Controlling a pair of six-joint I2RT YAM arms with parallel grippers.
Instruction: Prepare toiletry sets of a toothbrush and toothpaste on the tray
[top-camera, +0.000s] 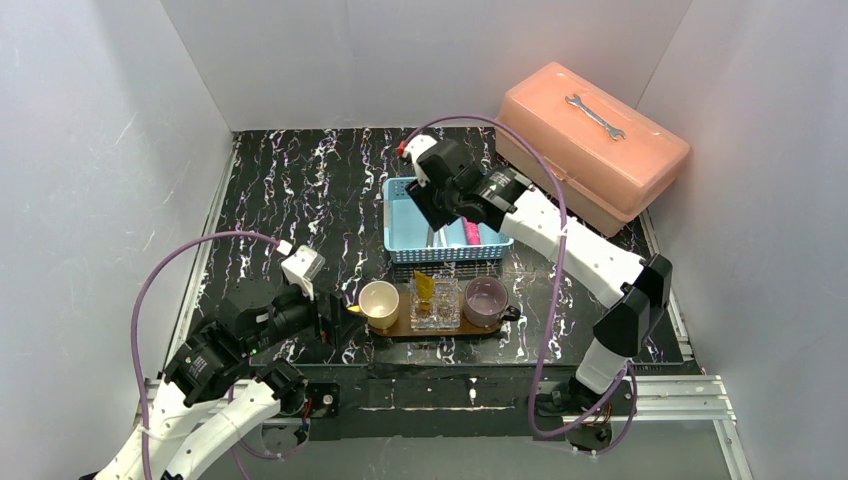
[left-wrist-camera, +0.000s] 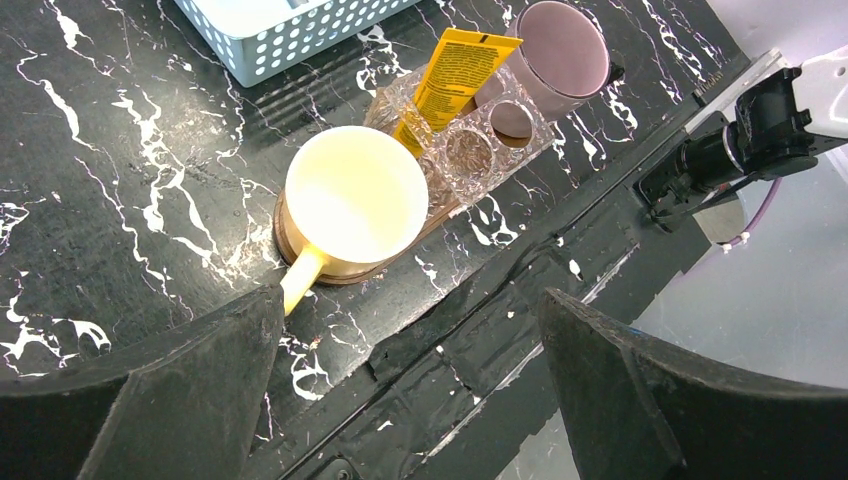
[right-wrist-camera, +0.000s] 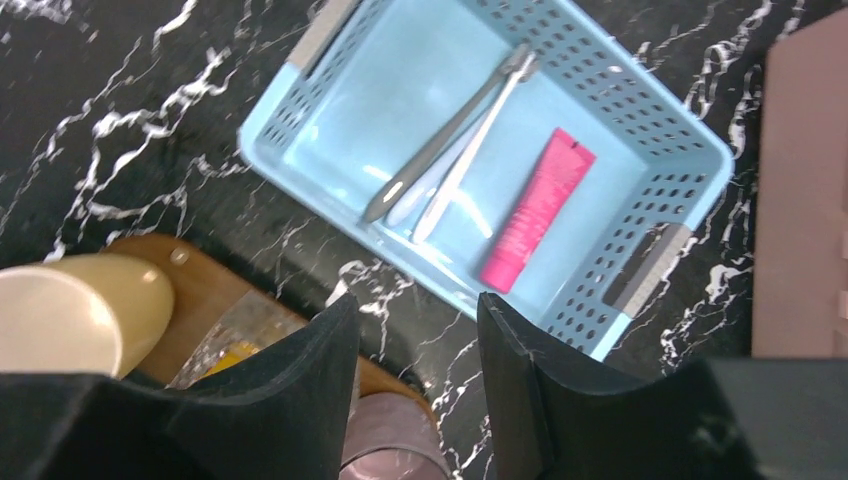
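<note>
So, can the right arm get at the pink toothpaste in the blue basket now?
Probably yes. The right hand hangs open above the basket; the pink toothpaste lies flat and uncovered, apart from the toothbrushes, and nothing stands between.

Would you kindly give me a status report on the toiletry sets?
Left tool open, empty. Right tool open, empty, over basket. Yellow toothpaste in holder on tray; pink toothpaste and toothbrushes in basket. Nothing in the way.
</note>
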